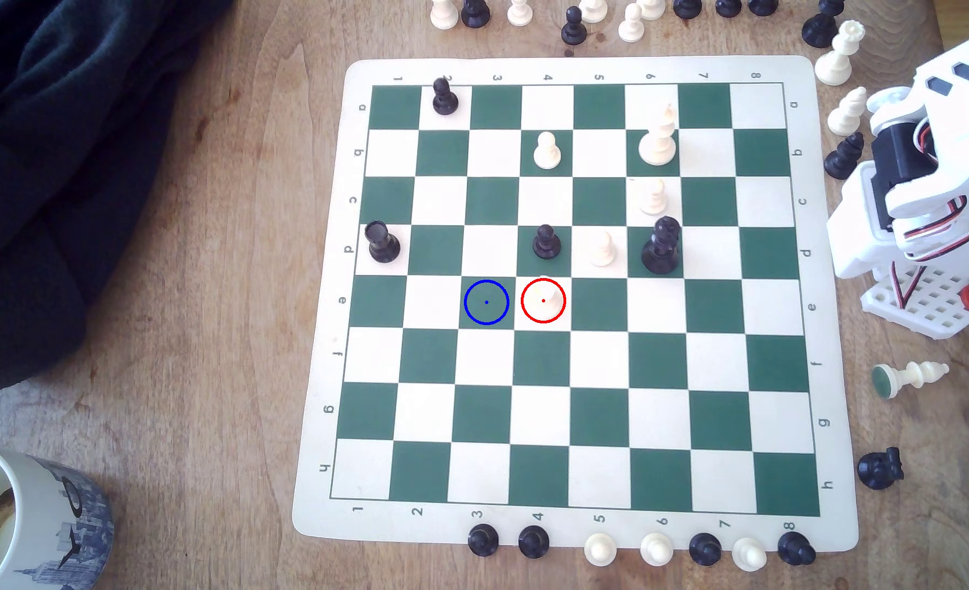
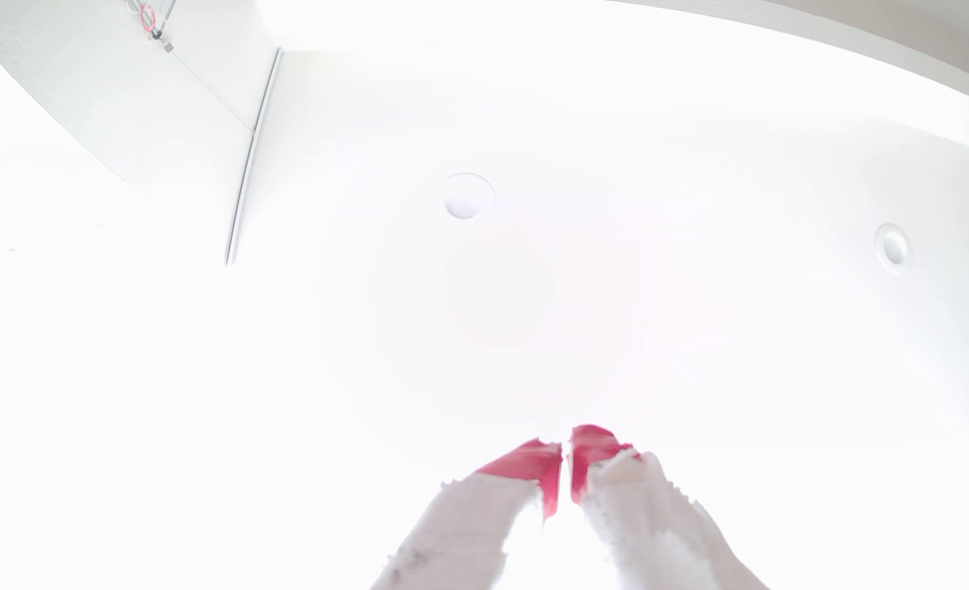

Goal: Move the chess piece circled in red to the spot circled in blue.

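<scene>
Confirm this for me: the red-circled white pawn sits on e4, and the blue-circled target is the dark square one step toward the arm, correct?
Not quite. In the exterior view the pawn is on e4, but the blue-circled spot is the dark square on the side away from the arm, toward the exterior view's left.

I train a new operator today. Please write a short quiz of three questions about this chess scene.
1. True or false: the circled white pawn stands on a white square.
2. In the exterior view, the blue-circled square lies where from that pawn? A) directly left B) directly right C) diagonally above
3. Which piece stands on the square directly above the pawn in the exterior view?

Key: 1 true. 2 A. 3 a black pawn.
</scene>
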`<action>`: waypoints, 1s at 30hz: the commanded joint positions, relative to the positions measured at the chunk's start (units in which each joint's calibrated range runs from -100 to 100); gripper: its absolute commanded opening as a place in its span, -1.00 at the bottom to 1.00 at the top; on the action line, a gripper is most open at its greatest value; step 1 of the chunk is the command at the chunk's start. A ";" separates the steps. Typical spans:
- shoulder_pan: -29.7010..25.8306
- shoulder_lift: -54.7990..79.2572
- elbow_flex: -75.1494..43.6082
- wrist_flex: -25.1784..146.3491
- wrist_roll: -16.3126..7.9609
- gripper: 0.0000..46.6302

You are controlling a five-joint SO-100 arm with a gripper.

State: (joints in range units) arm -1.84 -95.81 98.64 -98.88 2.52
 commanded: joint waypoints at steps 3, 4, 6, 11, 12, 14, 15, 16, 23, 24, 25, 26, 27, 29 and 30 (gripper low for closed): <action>-0.70 0.06 1.36 1.83 -0.10 -0.99; -0.78 0.06 1.36 3.63 -0.10 -0.99; -0.85 0.06 1.36 8.88 -0.10 -0.99; -0.39 0.06 1.36 26.89 -0.15 -0.99; 0.08 0.06 1.36 30.25 -0.24 -0.99; 0.24 0.06 1.36 37.05 -0.34 -0.99; 0.24 0.06 1.36 40.90 -0.39 -0.99; 0.47 0.06 1.36 47.37 -0.39 -0.99; 2.43 0.06 0.72 67.11 -0.54 -0.99; 2.66 0.06 0.54 68.83 -0.54 -0.99; 3.06 0.06 0.00 73.17 -0.59 -0.99; 3.29 0.06 -0.28 75.95 -0.59 -0.99; 3.53 0.06 -0.73 79.15 -0.59 -0.99; 3.60 0.06 -2.63 86.52 -0.59 -0.99; 3.29 0.06 -5.72 96.10 -0.59 -0.99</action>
State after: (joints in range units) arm 1.47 -95.48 98.37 -19.20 2.12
